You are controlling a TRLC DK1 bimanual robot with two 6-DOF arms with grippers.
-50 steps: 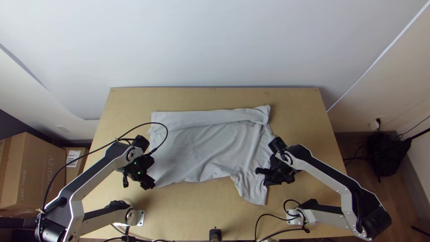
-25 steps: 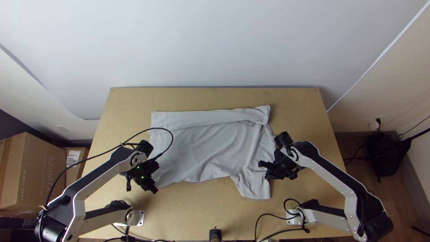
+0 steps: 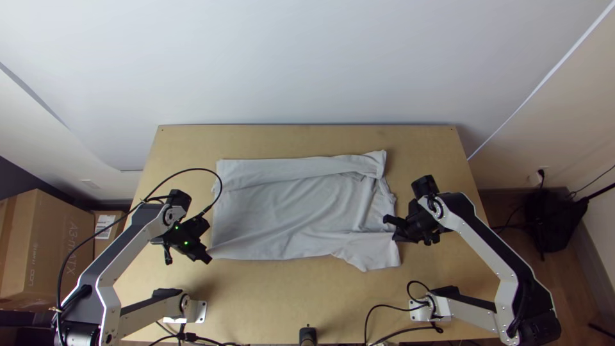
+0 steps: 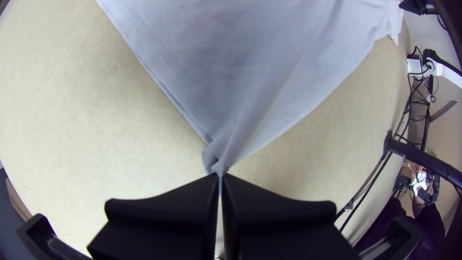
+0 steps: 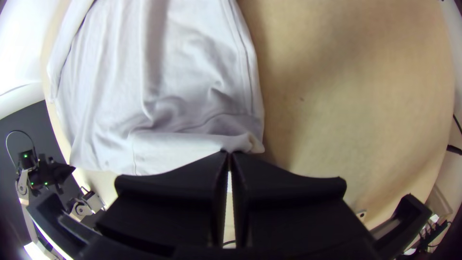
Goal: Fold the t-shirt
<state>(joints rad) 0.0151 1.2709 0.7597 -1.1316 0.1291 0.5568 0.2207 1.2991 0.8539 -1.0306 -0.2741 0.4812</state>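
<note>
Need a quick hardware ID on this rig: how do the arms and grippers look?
Both arms have silver-grey links with black joints. The left gripper and right gripper each have two wide, flat black fingers. Green lights glow on the left arm's black wrist housing, and a thin black cable loops above it.

left claw (image 3: pixel 207 257) and right claw (image 3: pixel 396 237) pinch tight.

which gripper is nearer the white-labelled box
Left. The left gripper is right of the box, holding the shirt's near left corner; the right gripper is beyond, at its right edge.
</note>
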